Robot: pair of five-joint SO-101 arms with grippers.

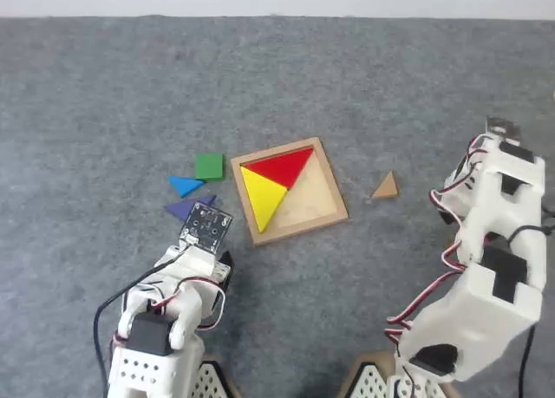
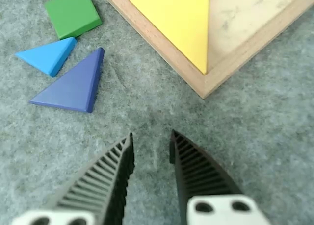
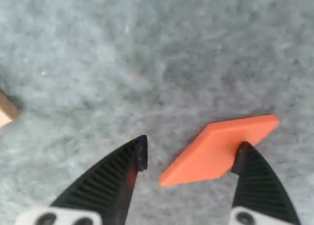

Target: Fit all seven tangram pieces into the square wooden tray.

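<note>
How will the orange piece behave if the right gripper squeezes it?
The orange piece looks like a thin slab with hard edges, so it is probably stiff and light. It lies flat on the grey cloth, so it should not roll. A squeeze from the right gripper on its slanted edges may twist it. The fuzzy cloth likely resists sliding.

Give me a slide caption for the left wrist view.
Left jaws open over grey mat, facing dark blue triangle, light blue triangle, green square and tray corner.

The square is green, the parallelogram orange, the tray pale wood.
</note>
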